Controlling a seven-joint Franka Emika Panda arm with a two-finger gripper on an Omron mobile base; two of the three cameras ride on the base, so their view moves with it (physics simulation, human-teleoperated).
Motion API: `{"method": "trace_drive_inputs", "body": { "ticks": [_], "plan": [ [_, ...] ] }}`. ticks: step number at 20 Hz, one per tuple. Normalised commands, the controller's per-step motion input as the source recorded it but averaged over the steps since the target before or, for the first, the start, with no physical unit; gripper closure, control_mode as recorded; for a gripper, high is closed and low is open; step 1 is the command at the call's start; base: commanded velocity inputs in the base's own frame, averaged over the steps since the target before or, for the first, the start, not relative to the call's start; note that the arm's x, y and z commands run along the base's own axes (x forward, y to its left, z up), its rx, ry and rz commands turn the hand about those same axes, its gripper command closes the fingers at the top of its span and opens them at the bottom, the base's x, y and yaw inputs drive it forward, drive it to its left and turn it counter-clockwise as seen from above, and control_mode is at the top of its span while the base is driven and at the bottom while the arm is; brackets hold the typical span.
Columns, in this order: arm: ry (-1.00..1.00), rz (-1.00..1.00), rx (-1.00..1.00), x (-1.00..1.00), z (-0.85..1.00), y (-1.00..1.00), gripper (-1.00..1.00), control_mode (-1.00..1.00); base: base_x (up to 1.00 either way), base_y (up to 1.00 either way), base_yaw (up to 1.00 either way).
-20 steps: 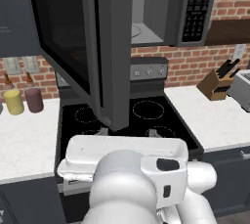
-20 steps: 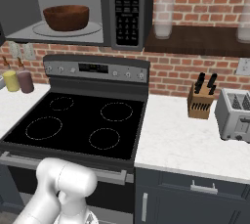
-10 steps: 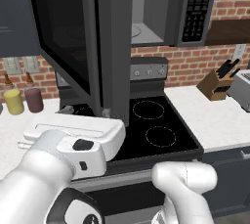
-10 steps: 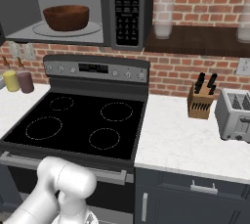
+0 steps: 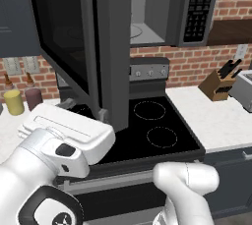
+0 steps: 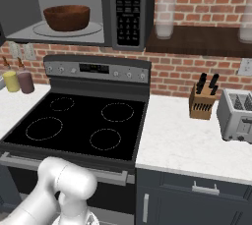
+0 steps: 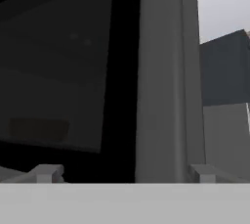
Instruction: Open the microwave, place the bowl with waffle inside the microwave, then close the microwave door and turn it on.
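Setting: brick-walled kitchen, white tabletop (image 6: 182, 140) flanking a black stove (image 6: 78, 123), microwave (image 6: 125, 8) mounted above it.

Item, my hand (image 7: 124, 173): fingers spread wide, grasping nothing. Its two tips rise just before the edge frame of the microwave door (image 5: 78, 47), whose dark glass lies to one side; I cannot tell whether either tip touches it.

Item, microwave door: swung wide out over the stove, its grey edge post nearest my arm.

Item, bowl (image 6: 67, 17): reddish-brown, seated on the turntable inside the open cavity. The waffle is not visible over its rim.

Item, keypad (image 6: 129, 5): black strip right of the cavity, untouched.

Items beyond: knife block (image 6: 203, 102), toaster (image 6: 236, 116), two canisters (image 6: 17, 80) at the stove's left.

Risks, as I judge them: with open fingers astride the door edge, a push could snag one tip on the frame or slip off the glass. A hard swing could slam the door and jolt the bowl. My forearm rides low over the stove, so a wide sweep might clip the canisters.
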Motion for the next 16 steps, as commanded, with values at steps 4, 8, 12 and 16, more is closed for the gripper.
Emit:
{"method": "trace_drive_inputs", "body": {
  "ticks": [4,8,12,16],
  "plan": [
    [-0.16,0.00,0.00,0.83,-0.03,-0.47,-1.00,-1.00,0.00,0.00,0.00],
    [-0.15,0.02,0.00,0.90,-0.03,-0.54,-1.00,-1.00,0.00,0.00,0.00],
    [-0.05,0.03,0.03,1.00,0.00,-0.63,-1.00,-1.00,0.00,0.00,0.00],
    [-0.02,0.04,0.06,1.00,0.00,-0.68,-1.00,-1.00,0.00,0.00,0.00]
  ]
}}
